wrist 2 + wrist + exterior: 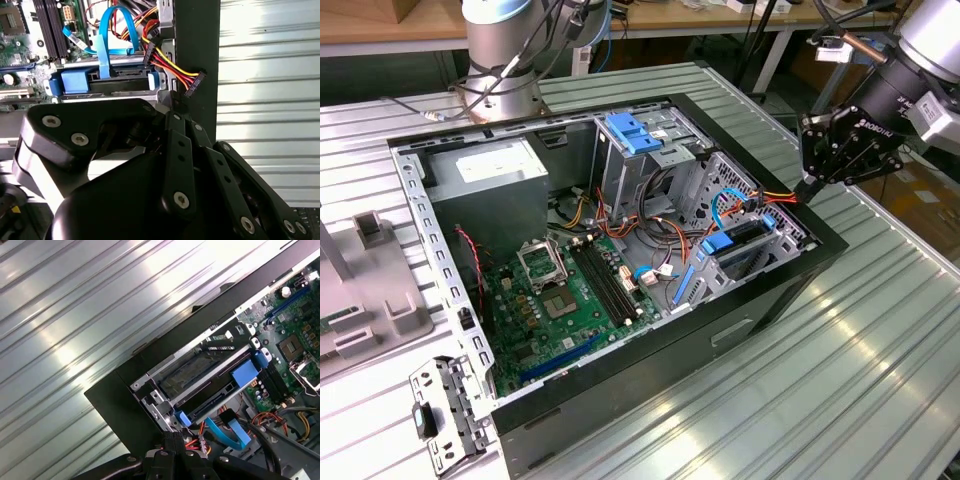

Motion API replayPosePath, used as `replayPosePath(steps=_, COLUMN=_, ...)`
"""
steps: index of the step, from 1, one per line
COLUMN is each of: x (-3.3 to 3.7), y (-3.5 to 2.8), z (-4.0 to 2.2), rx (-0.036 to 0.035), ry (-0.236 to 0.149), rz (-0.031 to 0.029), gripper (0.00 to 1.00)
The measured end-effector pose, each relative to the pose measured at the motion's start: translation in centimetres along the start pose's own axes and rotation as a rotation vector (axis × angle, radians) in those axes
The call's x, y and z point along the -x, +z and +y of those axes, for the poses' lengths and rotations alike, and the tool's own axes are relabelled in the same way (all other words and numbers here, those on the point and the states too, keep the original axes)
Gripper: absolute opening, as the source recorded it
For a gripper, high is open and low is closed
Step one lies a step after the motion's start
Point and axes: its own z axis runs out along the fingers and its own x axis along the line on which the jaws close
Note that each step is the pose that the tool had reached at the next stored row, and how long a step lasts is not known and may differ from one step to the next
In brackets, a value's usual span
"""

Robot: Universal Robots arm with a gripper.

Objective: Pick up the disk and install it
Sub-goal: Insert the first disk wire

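- The disk [740, 240] sits in the drive bay at the right-hand corner of the open computer case [650, 370] in the exterior view, lying flat with its blue rails showing; in the second wrist view it [107, 80] lies across the upper middle of the frame.
- It appears seated in its slot rather than carried, so the install looks largely done as far as placement goes.
- A blue data cable [105, 45] loops up from the disk's edge, which suggests it is plugged in there, while the multicoloured power cable [170, 65] ends in a black connector [195, 82] hanging free over the case wall.
- The gripper [807, 186] hovers at the upper right of the exterior view, just above the case rim beside that loose connector.
- Its jaws look drawn together at the tips with nothing between them.
- The arm reaches in from the upper right corner, wrist tilted down and inward toward the bay.
- The motherboard [570, 290] fills the case floor, lower left of centre.
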Motion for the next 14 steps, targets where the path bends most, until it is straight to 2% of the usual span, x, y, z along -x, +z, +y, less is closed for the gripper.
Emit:
replayPosePath(steps=1, x=0.00, y=0.00, z=0.00, rx=0.0022, ry=-0.016, rz=-0.0005, gripper=0.11)
replayPosePath(steps=7, x=0.00, y=0.00, z=0.00, rx=0.0026, ry=-0.018, rz=-0.0006, gripper=0.11)
replayPosePath(steps=9, x=0.00, y=0.00, z=0.00, rx=0.0026, ry=-0.019, rz=-0.0006, gripper=0.24)
replayPosePath(steps=10, x=0.00, y=0.00, z=0.00, rx=0.0026, ry=-0.019, rz=-0.0006, gripper=0.24)
replayPosePath(steps=12, x=0.00, y=0.00, z=0.00, rx=0.0026, ry=-0.019, rz=-0.0006, gripper=0.36)
replayPosePath(steps=13, x=0.00, y=0.00, z=0.00, rx=0.0027, ry=-0.019, rz=-0.0007, gripper=0.36)
replayPosePath(steps=14, x=0.00, y=0.00, z=0.00, rx=0.0026, ry=-0.019, rz=-0.0007, gripper=0.42)
